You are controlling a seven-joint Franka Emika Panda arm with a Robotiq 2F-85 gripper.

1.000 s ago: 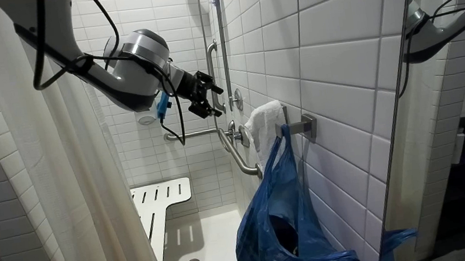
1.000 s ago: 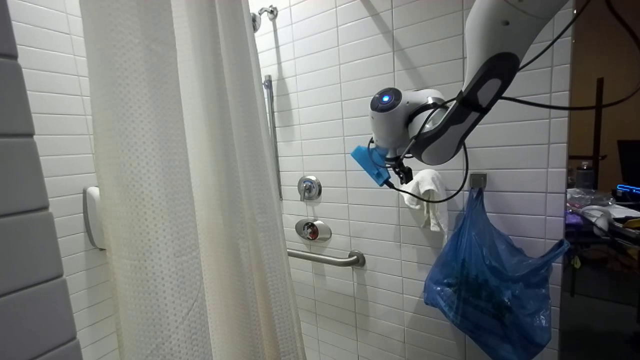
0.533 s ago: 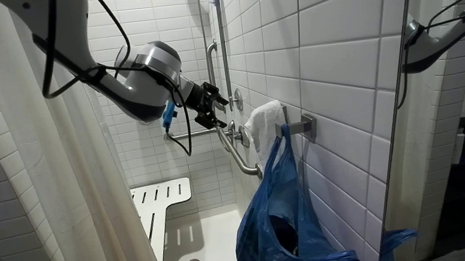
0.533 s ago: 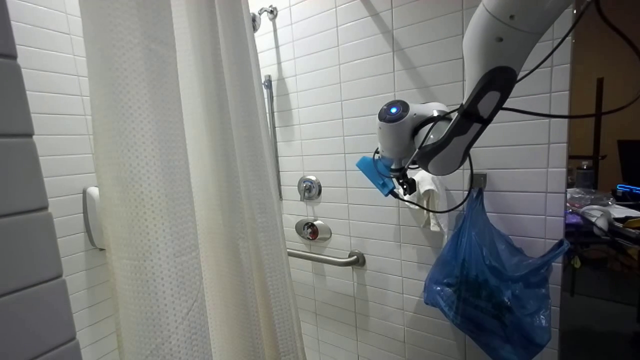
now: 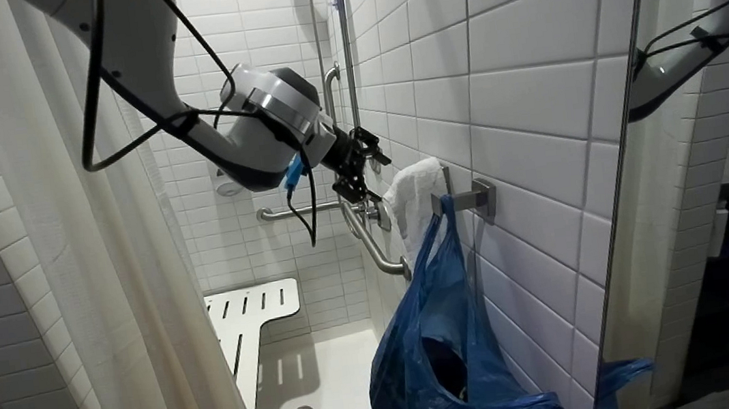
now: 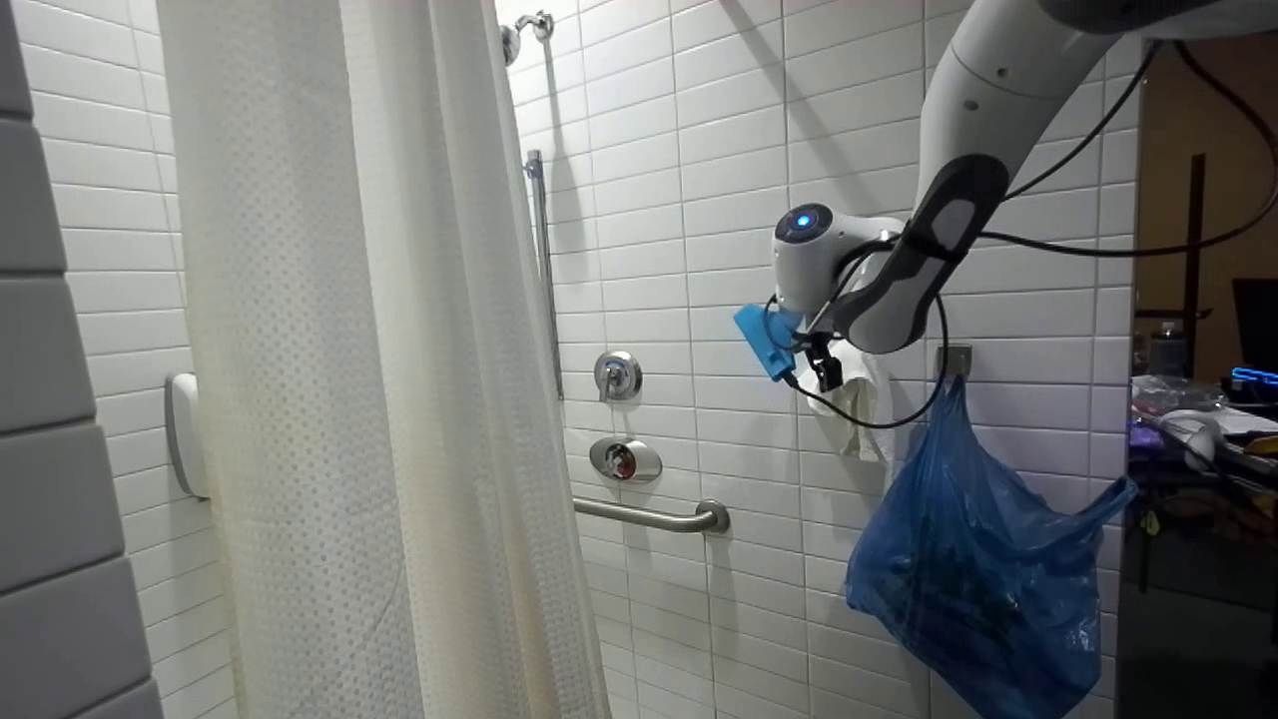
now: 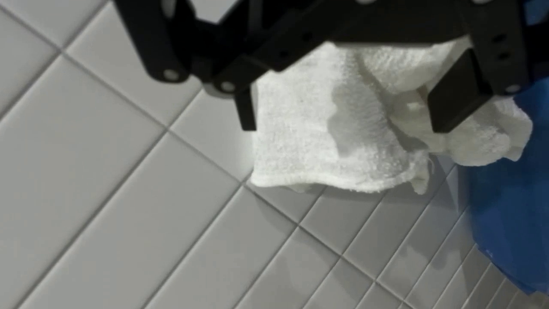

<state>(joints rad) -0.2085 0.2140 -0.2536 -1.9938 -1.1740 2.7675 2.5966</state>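
Note:
My gripper (image 5: 380,179) is open and empty, its fingers pointing toward the tiled wall. A white terry towel (image 5: 416,192) hangs on the wall just beyond the fingertips. In the wrist view the gripper (image 7: 345,128) has its fingers spread wide, one at the towel's left edge and one over its folds. The towel (image 7: 300,128) fills the gap behind them and carries a shadow; contact cannot be told. In an exterior view the gripper (image 6: 827,374) is in front of the towel (image 6: 867,384) and partly hides it. A blue plastic bag (image 5: 410,364) hangs beside the towel.
A square metal wall holder (image 5: 484,201) bears the bag's handles. A bent grab bar (image 5: 373,251) and shower valve (image 6: 619,376) are on the same wall. A shower curtain (image 5: 121,294) hangs opposite, with a white slatted bench (image 5: 250,334) behind. A mirror (image 5: 705,124) stands nearer the camera.
The arm has moved rightward and lower in both exterior views, bringing the open gripper closer to the towel. The towel and bag have not moved.

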